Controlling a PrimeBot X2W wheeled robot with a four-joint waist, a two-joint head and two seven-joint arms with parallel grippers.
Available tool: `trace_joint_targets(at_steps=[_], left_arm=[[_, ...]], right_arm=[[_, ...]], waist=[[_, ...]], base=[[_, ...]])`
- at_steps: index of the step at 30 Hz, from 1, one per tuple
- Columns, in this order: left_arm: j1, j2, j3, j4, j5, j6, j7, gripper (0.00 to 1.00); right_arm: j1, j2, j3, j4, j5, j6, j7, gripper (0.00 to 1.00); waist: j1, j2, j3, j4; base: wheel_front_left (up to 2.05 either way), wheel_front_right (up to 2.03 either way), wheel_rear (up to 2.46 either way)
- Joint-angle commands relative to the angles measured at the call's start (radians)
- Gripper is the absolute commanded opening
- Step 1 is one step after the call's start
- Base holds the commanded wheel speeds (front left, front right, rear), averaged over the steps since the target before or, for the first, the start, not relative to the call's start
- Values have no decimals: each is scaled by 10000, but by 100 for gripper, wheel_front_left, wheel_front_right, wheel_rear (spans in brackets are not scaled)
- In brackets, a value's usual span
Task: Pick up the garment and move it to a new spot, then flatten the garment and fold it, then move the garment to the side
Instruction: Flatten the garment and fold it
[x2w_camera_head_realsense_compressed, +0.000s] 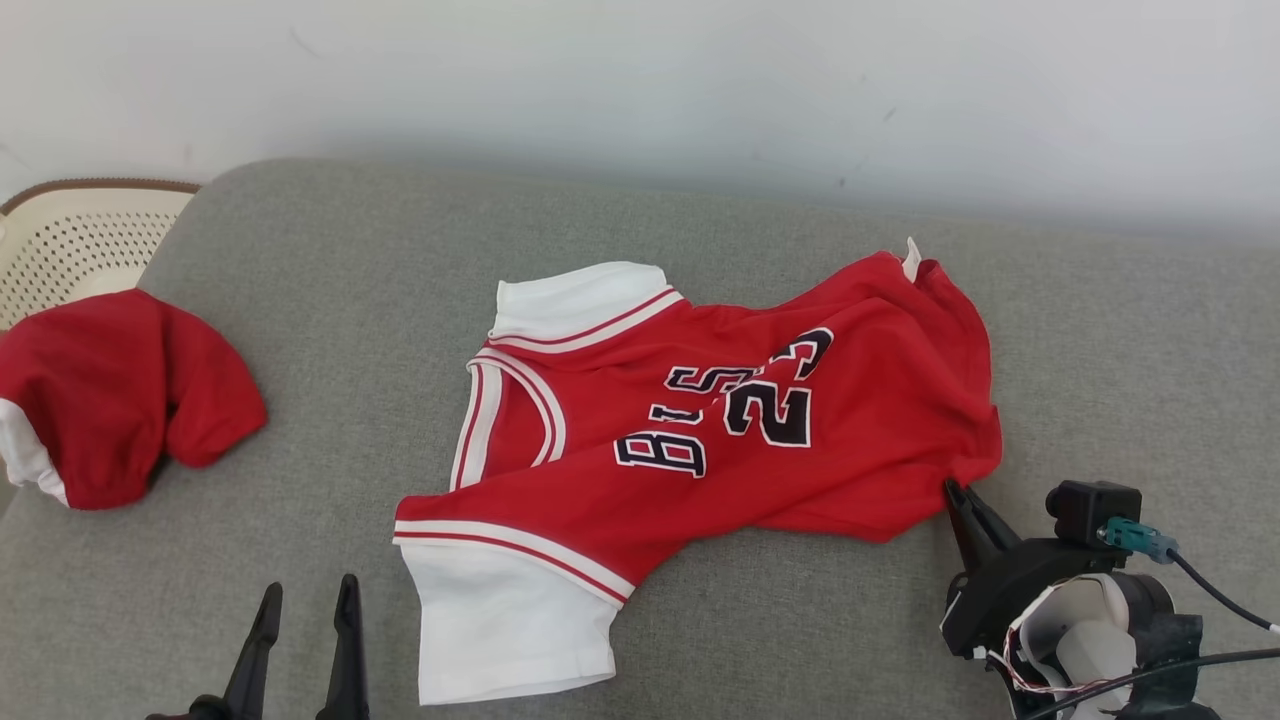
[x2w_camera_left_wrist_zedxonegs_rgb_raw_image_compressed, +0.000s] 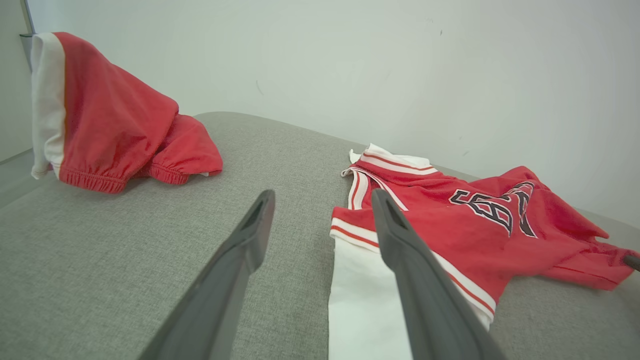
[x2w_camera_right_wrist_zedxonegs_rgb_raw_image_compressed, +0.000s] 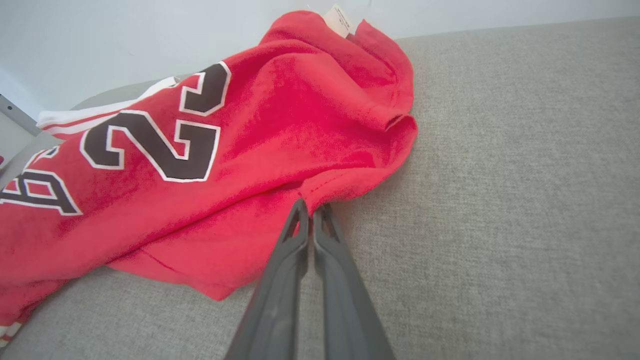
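Grey cushion (x2w_camera_head_realsense_compressed: 700, 620); folds hide part of jersey (x2w_camera_head_realsense_compressed: 860, 330) lettering (x2w_camera_head_realsense_compressed: 700, 410)

soft matt cloth jersey (x2w_camera_head_realsense_compressed: 860, 330) on coarse woven grey cushion (x2w_camera_head_realsense_compressed: 350, 300); basket (x2w_camera_head_realsense_compressed: 70, 240) perhaps perforated plastic.

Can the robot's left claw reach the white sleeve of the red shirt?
Probably yes. The left claw is open, and the white sleeve of the red shirt lies just beside it on the grey cushion, nothing between.
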Motion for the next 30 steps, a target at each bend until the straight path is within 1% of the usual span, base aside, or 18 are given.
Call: trace_joint_targets(at_steps=[1,6,9,13,19,20,23,26,30], left_arm=[[67,7,73,43,62,-25,-38,100],[199,7,99,36,88,-26,-38,100],[257,7,105,17,98,-10,-38,100],[384,8,51,-66,92,85,-38,100],[509,7,12,-199,16,161,-38,100],[521,8,17,-210,-16,174,-38,100],[509,7,-11,-221,-58,173,-38,100],[470,7,-53,-236,-100,208,-38,100],[352,7,-136,-218,-131,210,-38,100]], right_arm=[[87,-36,-57,-205,-197,-6,-19,0],[395,-104,-177,-902,-407,-6,224,0],[705,-204,-358,-1715,-578,-6,566,0],[1422,-434,-893,-3026,-897,-6,1208,0],[2826,-539,-2106,-5534,-1637,-6,2689,0],[3309,-492,-2467,-6430,-1908,-6,3281,0],[3943,-390,-2908,-7618,-2262,-6,4199,0],[4311,-184,-3242,-8510,-2491,-6,4847,0],[4246,-24,-3232,-8960,-2701,-6,5344,0]], waist=[[0,-1,-96,-64],[0,-1,-237,-181],[0,-1,-338,-272],[0,-1,-438,-348],[0,-1,-444,-444],[0,-1,-435,-464],[0,-1,-416,-467],[0,-1,-381,-450],[0,-1,-309,-361]], base=[[0,0,0],[0,0,0],[0,0,0],[0,0,0],[0,0,0],[0,0,0],[0,0,0],[0,0,0],[0,0,0]])
